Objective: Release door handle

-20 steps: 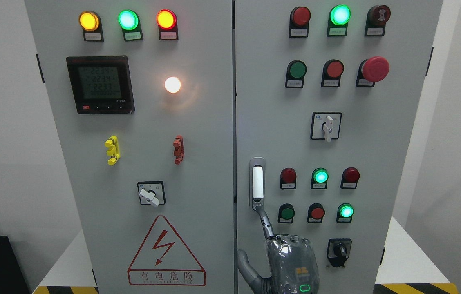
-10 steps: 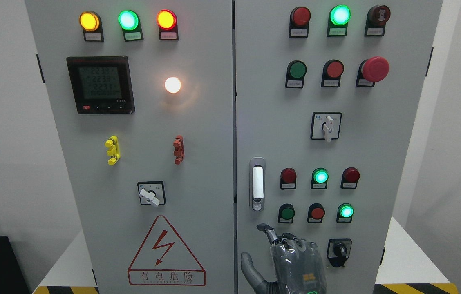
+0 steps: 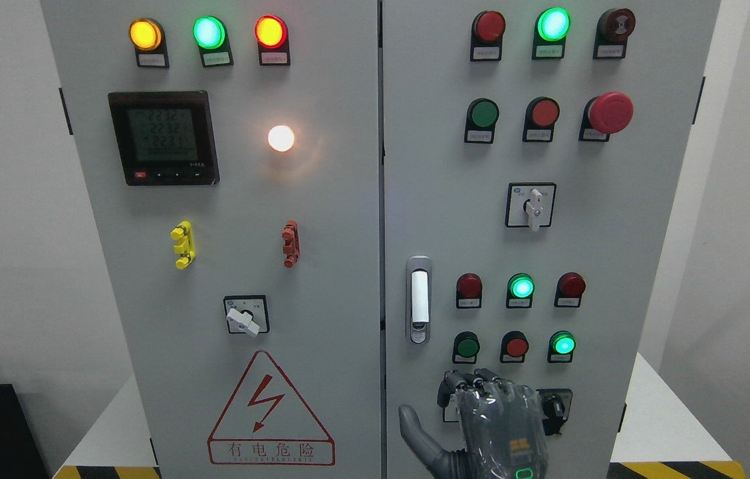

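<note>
Head view: near to far, one robot hand, then the cabinet doors.
Right robot hand [image 3: 495, 419]: low at the bottom edge, right of the middle; fingers curled in, thumb out to the left, holding nothing.
Left robot hand: out of view.
Door handle [image 3: 419, 299]: upright in its recess on the right door, above the hand and apart from it.
Black knob [image 3: 556, 407]: just beside the knuckles, partly hidden.
Advice: draw straight back and down, clear of the knob and buttons [image 3: 516, 346].

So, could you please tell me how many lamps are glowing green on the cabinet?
4: left door top row, right door top row, beside the handle, lowest row. None seem hidden.
</note>
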